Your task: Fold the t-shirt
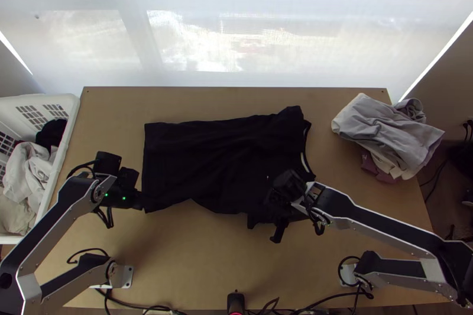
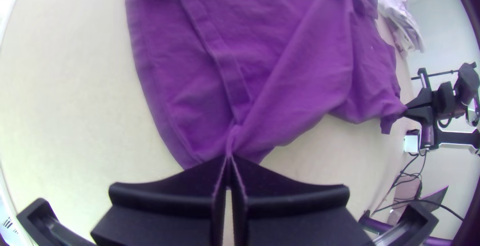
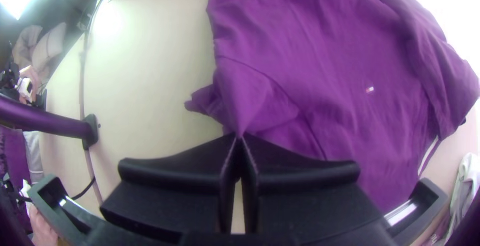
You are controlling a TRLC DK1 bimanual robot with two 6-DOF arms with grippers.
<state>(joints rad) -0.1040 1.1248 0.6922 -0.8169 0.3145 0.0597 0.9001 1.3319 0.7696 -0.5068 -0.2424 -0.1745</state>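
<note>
The black t-shirt [image 1: 219,155] lies across the middle of the table, its hem side at the left and neck opening at the right. My left gripper [image 1: 142,201] is at its lower left corner; in the left wrist view the left gripper [image 2: 228,163] is shut on a pinch of the shirt [image 2: 300,76], which looks purple there. Over the near edge, by the shirt's lower right part, is my right gripper [image 1: 266,217]. In the right wrist view the right gripper [image 3: 241,138] is shut on the edge of the shirt [image 3: 340,66], with cloth bunched beside the fingertips.
A white basket [image 1: 62,155] with clothes stands at the table's left edge. A pile of grey and light garments [image 1: 387,132] lies at the right, with a dark pink cloth [image 1: 375,170] under it. Cables run along the near edge of the wooden table [image 1: 207,256].
</note>
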